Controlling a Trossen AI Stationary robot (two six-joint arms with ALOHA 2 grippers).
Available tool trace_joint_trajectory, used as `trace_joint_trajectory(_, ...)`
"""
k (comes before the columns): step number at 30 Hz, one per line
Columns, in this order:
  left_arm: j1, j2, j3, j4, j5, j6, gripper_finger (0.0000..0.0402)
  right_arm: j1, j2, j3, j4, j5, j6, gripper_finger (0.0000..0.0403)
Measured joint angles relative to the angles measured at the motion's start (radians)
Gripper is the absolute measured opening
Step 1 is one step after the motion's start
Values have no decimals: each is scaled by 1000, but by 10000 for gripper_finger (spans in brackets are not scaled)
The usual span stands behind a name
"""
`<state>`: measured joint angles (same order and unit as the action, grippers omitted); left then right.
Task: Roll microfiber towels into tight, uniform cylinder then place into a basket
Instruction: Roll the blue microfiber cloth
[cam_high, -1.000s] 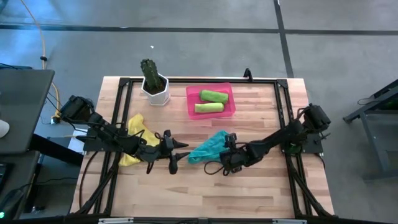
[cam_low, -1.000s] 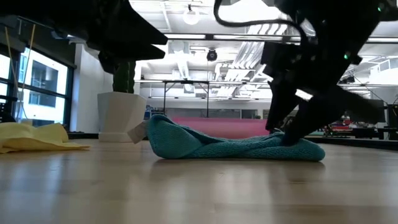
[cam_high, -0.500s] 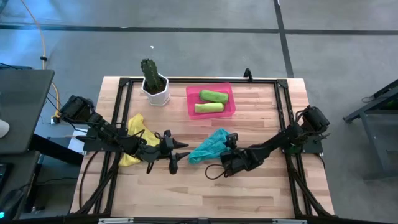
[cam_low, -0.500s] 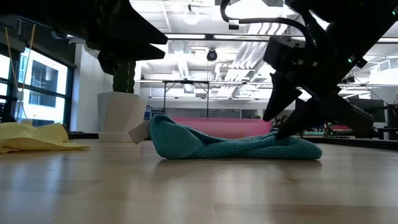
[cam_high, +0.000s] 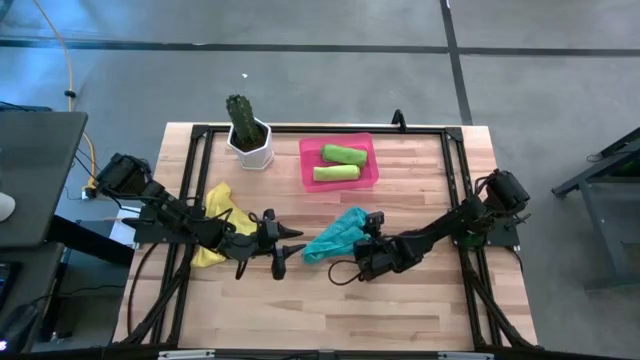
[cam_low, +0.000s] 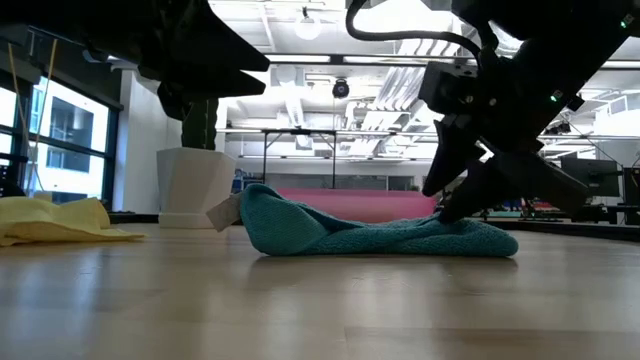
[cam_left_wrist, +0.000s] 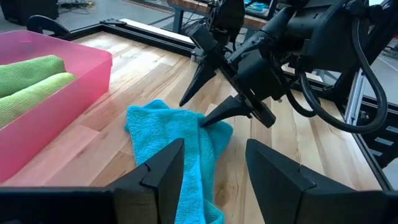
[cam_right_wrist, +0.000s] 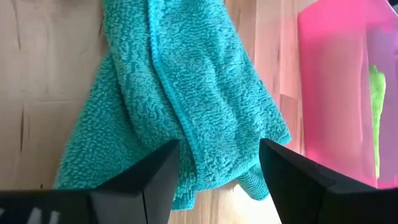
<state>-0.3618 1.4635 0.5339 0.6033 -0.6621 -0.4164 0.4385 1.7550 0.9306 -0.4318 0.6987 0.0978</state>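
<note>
Right gripper (cam_high: 358, 243) is barely shifting from half a second ago — a second back it was sitting lower, pressing into the teal towel (cam_high: 336, 235); now its fingers are spread apart, tips at the towel's near-right end, nothing clamped. In your left wrist view you're seeing the same thing: two dark fingertips (cam_left_wrist: 211, 118) splayed, the lower one touching the towel's edge.

Teal towel is lying crumpled and unrolled mid-table, running diagonally between the two grippers; in the low view it's a flat lump (cam_low: 375, 235) with a raised fold at its left end.

Left gripper (cam_high: 284, 247) is hovering just left of the towel, fingers apart, holding nothing — arm looking unchanged across the frames.

Yellow towel (cam_high: 214, 222) is sitting bunched under the left arm near the table's left frame rail, still unrolled.

Farther back, the pink basket (cam_high: 308, 171) is holding two lime green towels (cam_high: 343, 154), already rolled and lying side by side. You're also getting the white pot with the cactus (cam_high: 248, 133) just left of the basket.
</note>
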Motion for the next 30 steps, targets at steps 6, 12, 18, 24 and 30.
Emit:
trace_joint_trajectory(6,0,0,0,0,2,0,161,0,0,0,-3,53,3,215)
trace_joint_trajectory(12,0,0,0,0,4,0,161,-2,0,0,-4,136,-26,215)
trace_joint_trajectory(18,0,0,0,-1,4,0,161,-2,0,0,-4,64,17,215)
trace_joint_trajectory(24,0,0,0,-9,4,0,161,1,0,-18,0,18,83,215)
trace_joint_trajectory(30,0,0,0,-15,5,0,161,2,0,-47,3,55,85,215)
